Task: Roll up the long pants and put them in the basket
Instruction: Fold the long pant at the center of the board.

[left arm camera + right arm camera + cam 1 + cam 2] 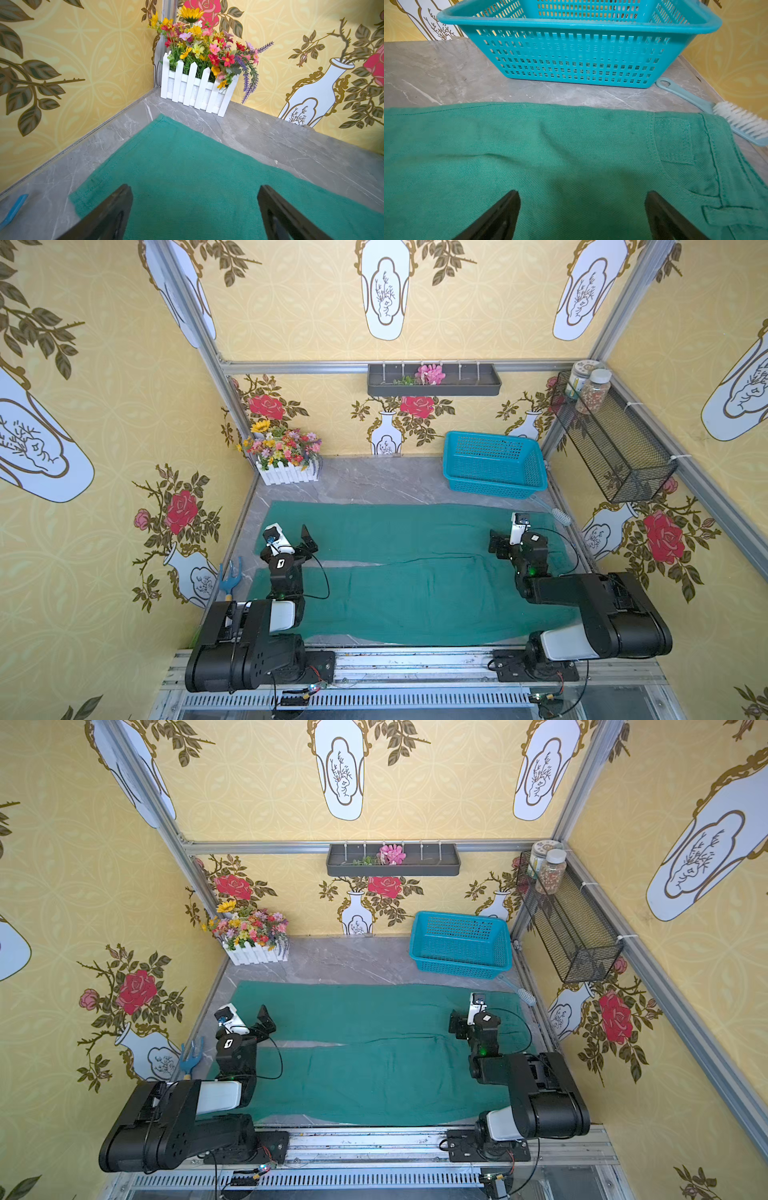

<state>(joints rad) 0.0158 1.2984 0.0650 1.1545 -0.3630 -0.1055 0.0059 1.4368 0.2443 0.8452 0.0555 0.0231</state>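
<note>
- Only my right wrist view shows the waistband and belt loop of the long pants (571, 155), beside the right claw (582, 193); ahead of it stand the basket (577, 56) and a brush (741, 122).
- Only my left wrist view shows a leg hem corner ahead of the left claw (195, 188), with the flower box (197, 91) beyond.
- In both top views the long pants (415, 593) lie flat under both claws (my arms hide some parts).
- Both arms are bent over the fabric, claws wide apart, holding nothing.

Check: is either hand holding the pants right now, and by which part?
Nothing is held: the left hand and the right hand are both open over the spread-out long pants.
</note>
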